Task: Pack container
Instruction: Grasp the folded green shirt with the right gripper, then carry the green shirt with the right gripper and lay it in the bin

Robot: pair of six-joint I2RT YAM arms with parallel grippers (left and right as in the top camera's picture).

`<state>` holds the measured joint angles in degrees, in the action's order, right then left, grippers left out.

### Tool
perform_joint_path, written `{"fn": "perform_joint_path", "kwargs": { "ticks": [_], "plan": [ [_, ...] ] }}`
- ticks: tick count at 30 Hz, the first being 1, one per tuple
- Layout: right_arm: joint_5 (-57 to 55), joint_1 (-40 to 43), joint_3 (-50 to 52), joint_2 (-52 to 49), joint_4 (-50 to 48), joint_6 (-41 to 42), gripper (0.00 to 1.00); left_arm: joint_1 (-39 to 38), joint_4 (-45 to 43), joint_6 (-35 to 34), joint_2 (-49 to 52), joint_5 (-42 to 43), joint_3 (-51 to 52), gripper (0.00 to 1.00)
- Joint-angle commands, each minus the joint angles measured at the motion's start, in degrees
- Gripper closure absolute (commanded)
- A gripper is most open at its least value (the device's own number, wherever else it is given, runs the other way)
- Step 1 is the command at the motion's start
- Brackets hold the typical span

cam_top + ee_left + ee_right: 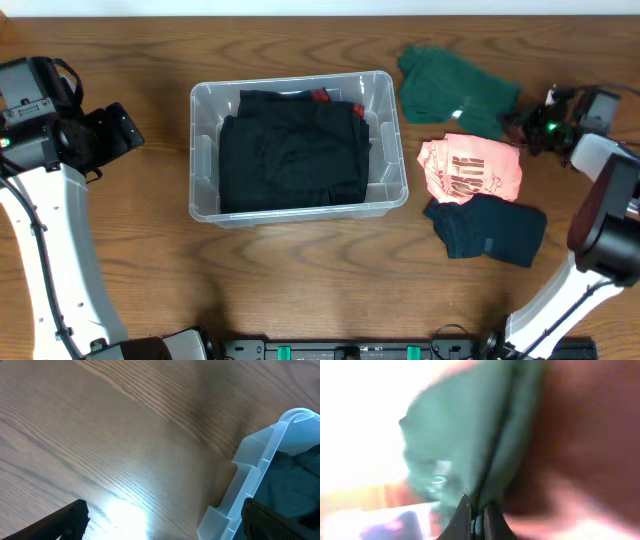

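The clear plastic container (205,150) stands at the table's middle with a folded black garment (290,150) inside; its rim corner shows in the left wrist view (250,475). A green garment (450,90) lies at the right back, a pink garment (472,168) in front of it, a dark navy garment (490,228) nearer still. My right gripper (515,120) is shut on the green garment's right edge (470,440), fingers pinching a fold (478,517). My left gripper (160,520) is open and empty over bare table, left of the container.
The wooden table (300,290) extends around the container. The right arm's base (600,230) stands close to the navy garment. The left arm (50,130) stands at the left edge.
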<state>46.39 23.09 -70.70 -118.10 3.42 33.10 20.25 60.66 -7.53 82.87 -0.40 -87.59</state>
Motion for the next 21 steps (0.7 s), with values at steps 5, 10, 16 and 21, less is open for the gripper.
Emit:
{"fn": "perform_joint_path", "kwargs": {
  "ticks": [5,10,16,21],
  "plan": [
    [15.3,-4.8,-0.5,19.3,-13.1,7.8,0.99,0.3,0.2,-0.5,0.2,-0.5,0.1,0.02],
    [17.2,-12.0,-0.5,25.0,-25.4,17.5,0.99,0.3,0.2,-0.5,0.2,-0.5,0.1,0.02],
    [17.9,-24.4,-0.5,25.5,-36.6,27.3,0.99,0.3,0.2,-0.5,0.2,-0.5,0.1,0.02],
    [17.5,-35.8,-0.5,25.5,-39.6,28.2,0.99,0.3,0.2,-0.5,0.2,-0.5,0.1,0.02]
  ]
}}
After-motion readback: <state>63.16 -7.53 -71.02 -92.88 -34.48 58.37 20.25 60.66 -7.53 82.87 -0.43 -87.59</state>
